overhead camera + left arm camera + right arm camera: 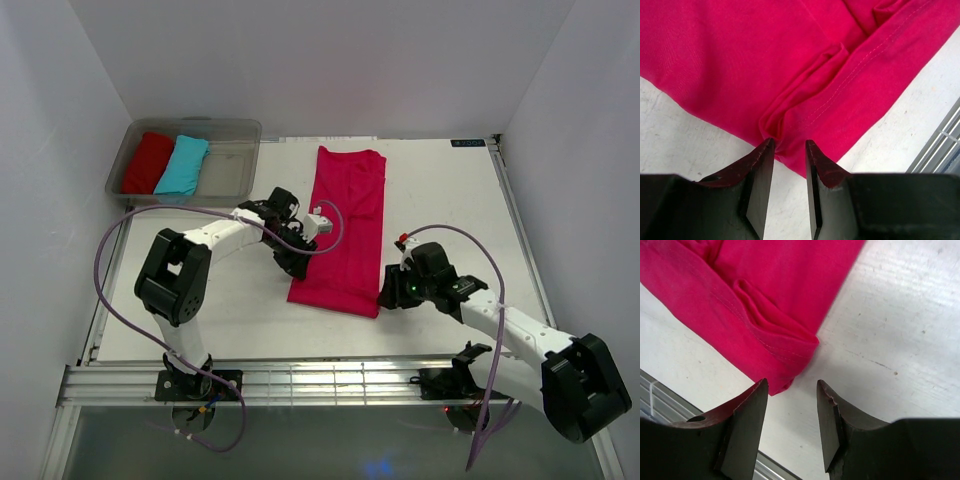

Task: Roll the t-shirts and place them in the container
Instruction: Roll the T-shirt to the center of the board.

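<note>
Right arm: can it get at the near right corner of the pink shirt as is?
Probably yes. The pink shirt ends in a corner just ahead of the right arm's open jaws; only bare table lies around it, nothing in between.

Bright, even light falls from above on my white table; shadows are faint and soft. The near rail glares. In wrist views my fingers are dark, tinged red; the shirt is sharp.
</note>
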